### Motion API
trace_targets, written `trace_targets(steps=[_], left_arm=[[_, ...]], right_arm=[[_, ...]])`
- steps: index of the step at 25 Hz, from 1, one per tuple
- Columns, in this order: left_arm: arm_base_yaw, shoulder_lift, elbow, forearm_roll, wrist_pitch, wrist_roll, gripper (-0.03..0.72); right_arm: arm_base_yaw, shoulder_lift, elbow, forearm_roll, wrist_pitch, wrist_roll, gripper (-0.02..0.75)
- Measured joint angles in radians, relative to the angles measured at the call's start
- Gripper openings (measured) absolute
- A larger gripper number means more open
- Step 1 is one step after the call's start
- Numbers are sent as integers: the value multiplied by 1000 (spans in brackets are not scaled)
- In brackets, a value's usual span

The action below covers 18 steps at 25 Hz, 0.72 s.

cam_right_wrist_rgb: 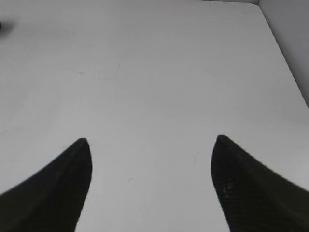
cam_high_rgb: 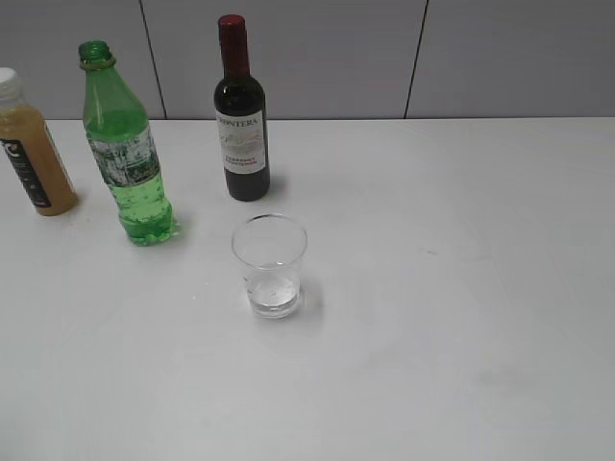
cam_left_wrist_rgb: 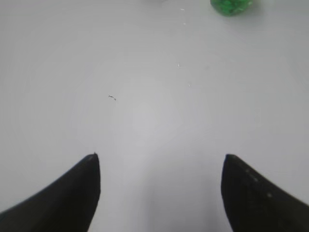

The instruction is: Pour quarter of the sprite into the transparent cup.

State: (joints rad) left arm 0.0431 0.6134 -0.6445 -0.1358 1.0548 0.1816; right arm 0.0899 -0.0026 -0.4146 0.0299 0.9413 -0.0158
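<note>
The sprite (cam_high_rgb: 125,154), a tall green bottle with a whitish label and no cap, stands upright at the left of the white table. Its green base shows at the top edge of the left wrist view (cam_left_wrist_rgb: 231,6). The transparent cup (cam_high_rgb: 270,264) stands upright in front of it, near the table's middle, with a little clear liquid at the bottom. My left gripper (cam_left_wrist_rgb: 159,157) is open and empty above bare table, well short of the bottle. My right gripper (cam_right_wrist_rgb: 151,140) is open and empty above bare table. Neither gripper shows in the exterior view.
A dark wine bottle with a red cap (cam_high_rgb: 240,120) stands behind the cup. A tan juice bottle with a white cap (cam_high_rgb: 29,149) stands at the far left edge. The white table (cam_high_rgb: 461,288) meets a grey wall behind; its right edge shows in the right wrist view (cam_right_wrist_rgb: 285,53).
</note>
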Motion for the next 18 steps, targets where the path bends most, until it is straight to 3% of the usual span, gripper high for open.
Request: trace_targets(steps=[11, 18], left_arm=[[0, -238, 135, -11, -12, -3, 591], [0, -372, 141, -14, -15, -5, 589]], right_arm=[[0, 0, 0, 0, 0, 0, 594], [0, 0, 0, 0, 0, 0, 594]])
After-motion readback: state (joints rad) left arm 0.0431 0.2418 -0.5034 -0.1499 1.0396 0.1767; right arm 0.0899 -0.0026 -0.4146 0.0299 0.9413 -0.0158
